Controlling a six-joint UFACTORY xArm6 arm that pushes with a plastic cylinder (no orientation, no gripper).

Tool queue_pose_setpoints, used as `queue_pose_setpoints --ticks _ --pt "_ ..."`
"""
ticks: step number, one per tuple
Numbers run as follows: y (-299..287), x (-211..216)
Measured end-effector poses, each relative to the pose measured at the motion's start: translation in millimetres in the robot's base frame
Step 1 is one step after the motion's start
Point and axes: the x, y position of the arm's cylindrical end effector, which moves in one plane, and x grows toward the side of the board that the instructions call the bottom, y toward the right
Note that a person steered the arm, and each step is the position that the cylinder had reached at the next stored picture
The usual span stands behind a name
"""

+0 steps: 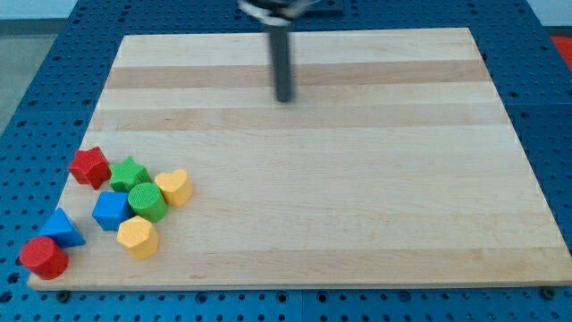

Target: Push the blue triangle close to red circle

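The blue triangle lies near the board's bottom left corner, touching the red circle, which sits just below and left of it. My tip is near the view's top centre, far up and to the right of both blocks and touching none.
A cluster sits just right of the blue triangle: a red star, a green star, a yellow heart, a green circle, a blue block and a yellow hexagon. The wooden board lies on a blue surface.
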Motion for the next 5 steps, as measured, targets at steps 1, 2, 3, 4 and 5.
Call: queue_pose_setpoints --ticks 1,2,3,4,5 --pt "66 73" --pt "66 145" --pt "6 238" --pt "-42 257" --pt "-59 258"
